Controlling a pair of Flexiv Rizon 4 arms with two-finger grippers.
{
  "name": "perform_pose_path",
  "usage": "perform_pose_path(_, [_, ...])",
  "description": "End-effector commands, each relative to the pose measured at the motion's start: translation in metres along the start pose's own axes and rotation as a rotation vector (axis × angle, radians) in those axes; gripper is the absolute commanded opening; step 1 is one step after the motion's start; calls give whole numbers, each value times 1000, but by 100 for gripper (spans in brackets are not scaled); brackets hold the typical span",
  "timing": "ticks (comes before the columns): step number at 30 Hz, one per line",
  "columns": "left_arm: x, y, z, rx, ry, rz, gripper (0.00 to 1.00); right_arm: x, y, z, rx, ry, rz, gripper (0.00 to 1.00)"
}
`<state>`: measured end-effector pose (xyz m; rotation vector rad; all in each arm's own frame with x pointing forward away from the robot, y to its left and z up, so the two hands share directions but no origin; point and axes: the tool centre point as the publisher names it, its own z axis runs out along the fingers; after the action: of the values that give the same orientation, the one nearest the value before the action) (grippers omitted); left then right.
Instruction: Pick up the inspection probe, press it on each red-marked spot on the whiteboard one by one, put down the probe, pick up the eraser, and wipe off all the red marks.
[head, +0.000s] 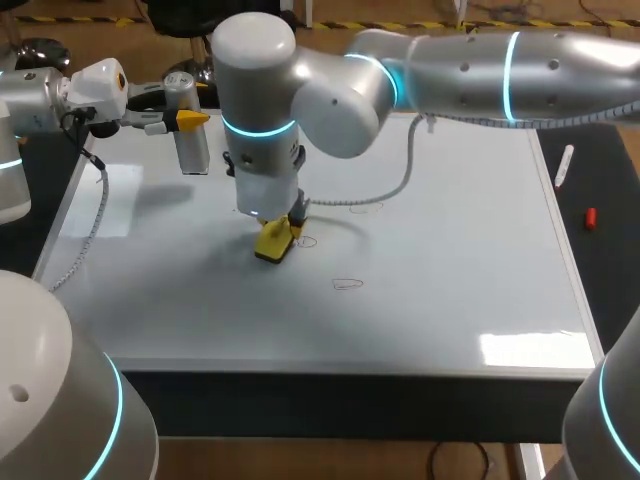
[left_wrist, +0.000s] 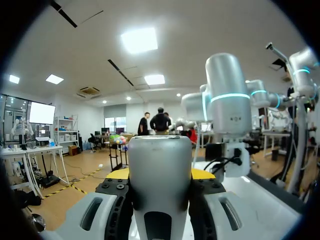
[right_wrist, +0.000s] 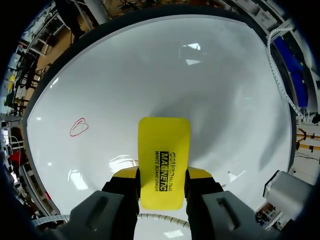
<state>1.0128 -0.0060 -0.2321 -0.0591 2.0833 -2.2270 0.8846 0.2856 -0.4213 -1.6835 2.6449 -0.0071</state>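
Seen from above, a whiteboard (head: 450, 260) covers the table. The right arm (head: 470, 65) reaches in past the middle. The right gripper (right_wrist: 162, 176) is clamped on a yellow eraser (right_wrist: 164, 160), with one finger on each long side. The eraser's lower end looks to rest on the whiteboard, just beside a small red mark (head: 306, 241). A second mark (head: 347, 284) lies nearer the front edge, and a third mark (head: 366, 207) lies a little farther back. Over the far left corner, the left gripper (left_wrist: 160, 175) is closed around the probe (left_wrist: 160, 192). The probe is a grey cylinder, held roughly upright, lifted off the whiteboard and well apart from the eraser. The step in hand seems to be the wiping, though the probe is not yet put down. The next move likely calls for sliding the eraser across the red mark beside it with steady downward pressure. It would then go on to the second mark and the third mark, with its wiping face kept flat so that no red streak is left.
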Motion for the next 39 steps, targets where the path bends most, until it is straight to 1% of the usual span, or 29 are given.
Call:
perform_pose_path(1, [1, -2, 0, -2, -2, 1, 0, 9, -1, 1, 7, -2, 13, 0])
perform_pose_path(17, [1, -2, 0, -2, -2, 1, 0, 24, -3, 24, -32, 29, 37, 0])
perform_pose_path(27, [1, -2, 0, -2, -2, 1, 0, 53, -10, 35, -54, 47, 119, 0])
perform_pose_path(33, [1, -2, 0, -2, -2, 1, 0, 70, -14, 39, -55, 60, 143, 0])
perform_pose_path(39, [1, -2, 0, -2, -2, 1, 0, 78, -16, 40, -52, 75, 155, 0])
